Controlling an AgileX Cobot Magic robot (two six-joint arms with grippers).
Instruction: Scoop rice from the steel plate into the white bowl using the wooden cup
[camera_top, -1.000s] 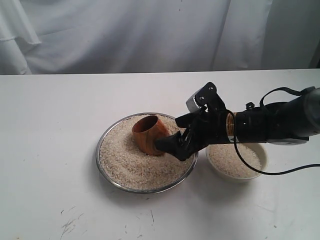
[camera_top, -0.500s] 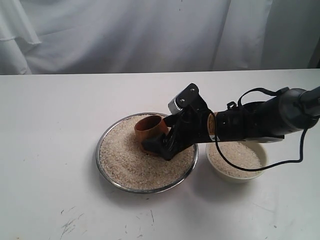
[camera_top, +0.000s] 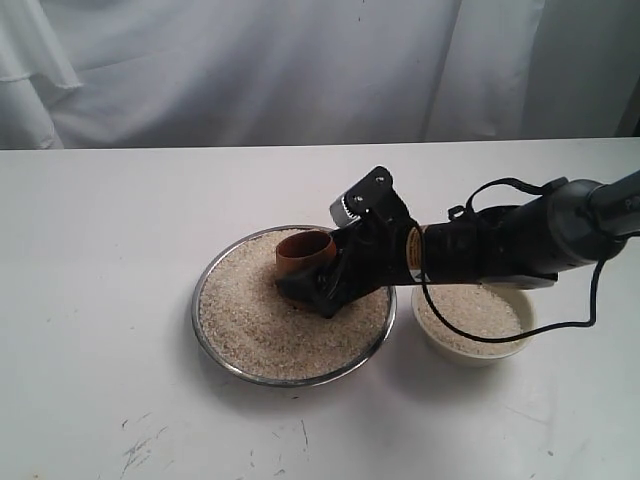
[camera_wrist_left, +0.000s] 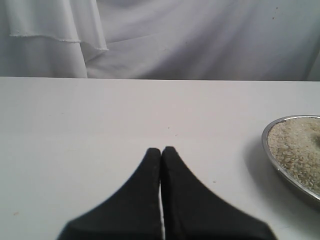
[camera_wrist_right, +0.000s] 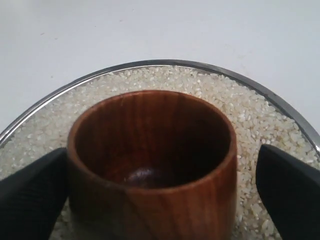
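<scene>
The wooden cup (camera_top: 304, 252) stands mouth up and empty in the rice (camera_top: 255, 325) that fills the steel plate (camera_top: 197, 318). My right gripper (camera_top: 312, 292) is open and straddles the cup low at its side. In the right wrist view the cup (camera_wrist_right: 150, 165) sits between the fingers (camera_wrist_right: 287, 185); one finger touches its wall and the other stands apart. The white bowl (camera_top: 470, 352), holding rice, is just right of the plate, partly under the right arm. My left gripper (camera_wrist_left: 161, 149) is shut over bare table, with the plate's rim (camera_wrist_left: 267, 150) off to its side.
A white cloth backdrop (camera_top: 300, 70) hangs behind the white table (camera_top: 100, 250). The right arm's black cable (camera_top: 560, 335) loops over the bowl. Faint scuff marks (camera_top: 140, 450) lie near the table's front edge.
My right gripper has slid left across the plate until its open fingers are around the cup. The cup, tilted before, now stands more upright.
</scene>
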